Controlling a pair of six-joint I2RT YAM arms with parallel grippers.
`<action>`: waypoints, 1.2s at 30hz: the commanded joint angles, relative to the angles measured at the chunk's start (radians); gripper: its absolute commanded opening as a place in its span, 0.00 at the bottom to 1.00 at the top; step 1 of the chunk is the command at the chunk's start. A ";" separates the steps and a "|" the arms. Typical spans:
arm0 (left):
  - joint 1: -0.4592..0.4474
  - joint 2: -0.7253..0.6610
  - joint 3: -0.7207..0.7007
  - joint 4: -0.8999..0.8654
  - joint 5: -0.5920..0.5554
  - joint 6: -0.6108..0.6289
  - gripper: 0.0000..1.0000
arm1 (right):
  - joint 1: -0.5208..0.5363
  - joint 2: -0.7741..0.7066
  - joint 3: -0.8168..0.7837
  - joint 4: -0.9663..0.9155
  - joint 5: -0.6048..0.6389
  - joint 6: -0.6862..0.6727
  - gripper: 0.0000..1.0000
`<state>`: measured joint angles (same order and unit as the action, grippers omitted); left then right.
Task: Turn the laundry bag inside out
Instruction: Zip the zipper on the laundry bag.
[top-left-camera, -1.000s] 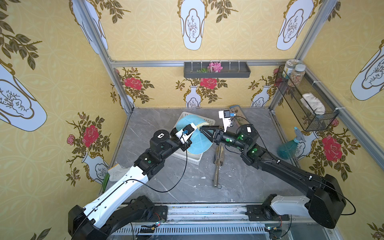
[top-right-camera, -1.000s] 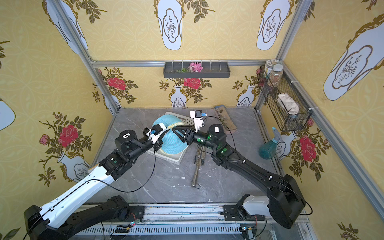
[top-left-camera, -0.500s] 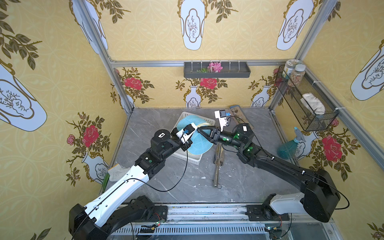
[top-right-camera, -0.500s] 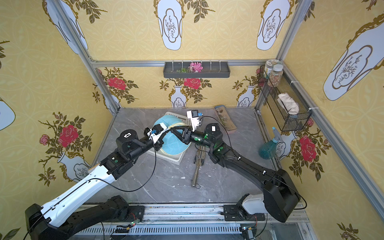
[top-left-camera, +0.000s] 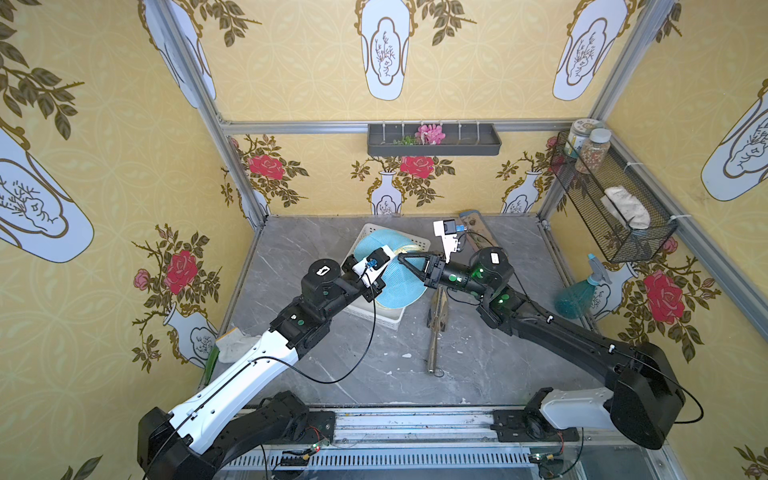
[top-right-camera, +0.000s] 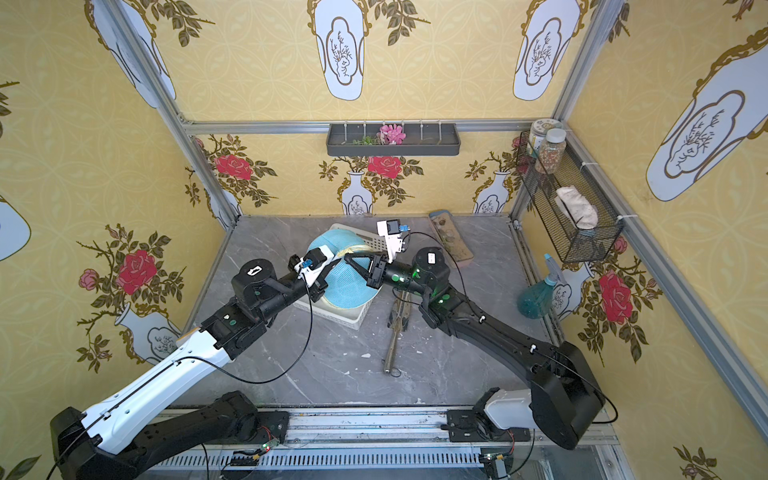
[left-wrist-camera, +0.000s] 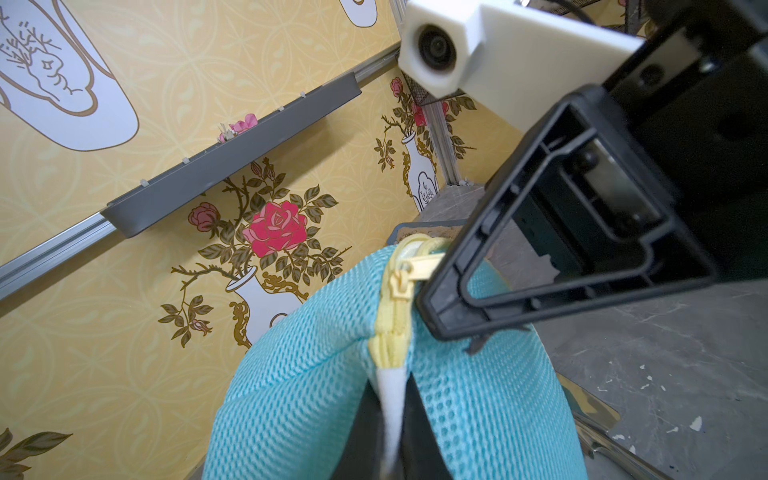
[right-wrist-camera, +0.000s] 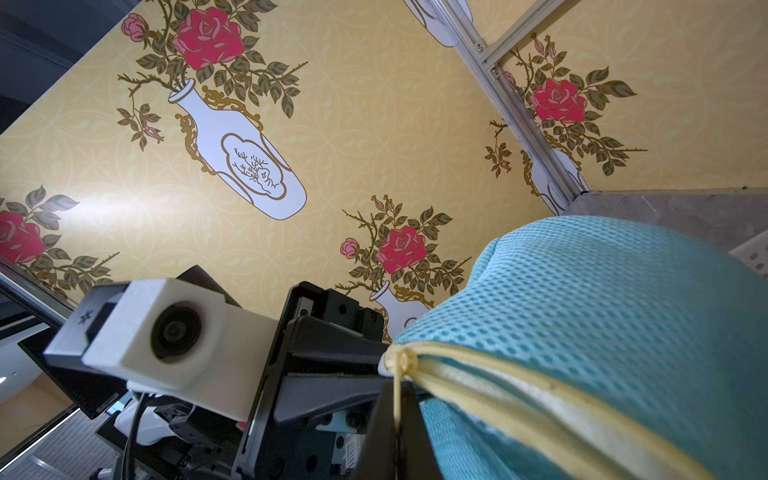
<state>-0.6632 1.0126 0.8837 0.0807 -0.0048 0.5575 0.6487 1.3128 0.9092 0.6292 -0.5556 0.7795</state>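
The laundry bag (top-left-camera: 397, 286) (top-right-camera: 345, 286), light-blue mesh with a pale yellow zipper, hangs above the white basket between both arms. My left gripper (left-wrist-camera: 392, 415) is shut on a white tab (left-wrist-camera: 392, 386) at the end of the zipper. My right gripper (right-wrist-camera: 397, 411) is shut on the thin yellow zipper pull (right-wrist-camera: 398, 390), right beside the left fingertips. In both top views the two grippers (top-left-camera: 395, 257) (top-right-camera: 344, 259) meet tip to tip at the bag's upper edge. The left wrist view shows the right gripper's black finger (left-wrist-camera: 440, 307) against the zipper slider (left-wrist-camera: 401, 280).
A white perforated basket (top-left-camera: 384, 318) lies under the bag. A long metal tool (top-left-camera: 435, 332) lies on the grey table to its right. A teal spray bottle (top-left-camera: 575, 297) stands at the right wall under a wire basket (top-left-camera: 615, 216). A board (top-left-camera: 478, 226) lies at the back.
My right gripper has moved left up to the bag's zipper and shut on the zipper pull. The left gripper has kept its hold and place.
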 joint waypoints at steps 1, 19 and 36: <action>0.001 -0.002 0.001 0.001 -0.014 0.004 0.00 | -0.006 -0.022 -0.004 0.020 0.022 -0.026 0.00; 0.039 -0.068 -0.019 0.000 0.071 -0.030 0.00 | -0.165 -0.152 -0.055 -0.199 0.013 -0.092 0.00; 0.166 -0.071 -0.088 0.182 0.345 -0.180 0.00 | -0.146 -0.256 0.029 -0.486 0.044 -0.474 0.98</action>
<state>-0.4976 0.9348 0.8108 0.2165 0.3038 0.3588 0.4984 1.0847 0.9062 0.1829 -0.5644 0.4580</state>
